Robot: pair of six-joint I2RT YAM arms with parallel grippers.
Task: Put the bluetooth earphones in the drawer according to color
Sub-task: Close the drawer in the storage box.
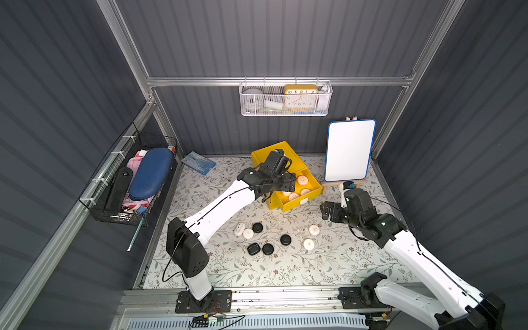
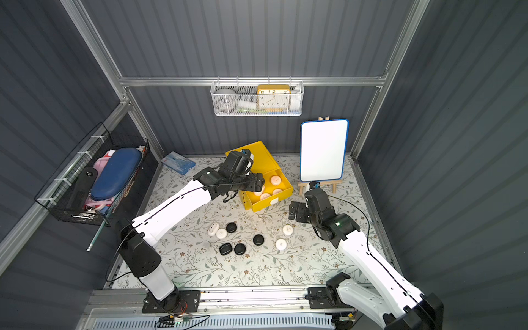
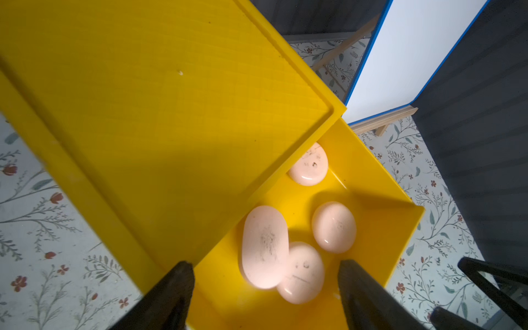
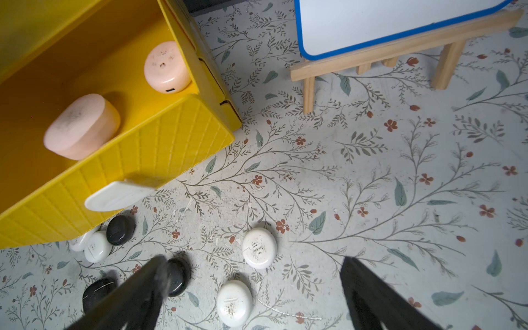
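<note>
left gripper (image 3: 265, 265) jaws apart over drawer (image 3: 397, 228) | right gripper (image 4: 254, 260) wide, seemingly empty

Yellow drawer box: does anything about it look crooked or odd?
Yes. The yellow drawer box sits turned at an angle to the back wall, and the pink cases in its open drawer carry dark scuff marks.

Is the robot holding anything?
Nothing. The left gripper is open over pale pink rounded cases in the yellow plastic drawer; the right gripper is open, empty.
</note>
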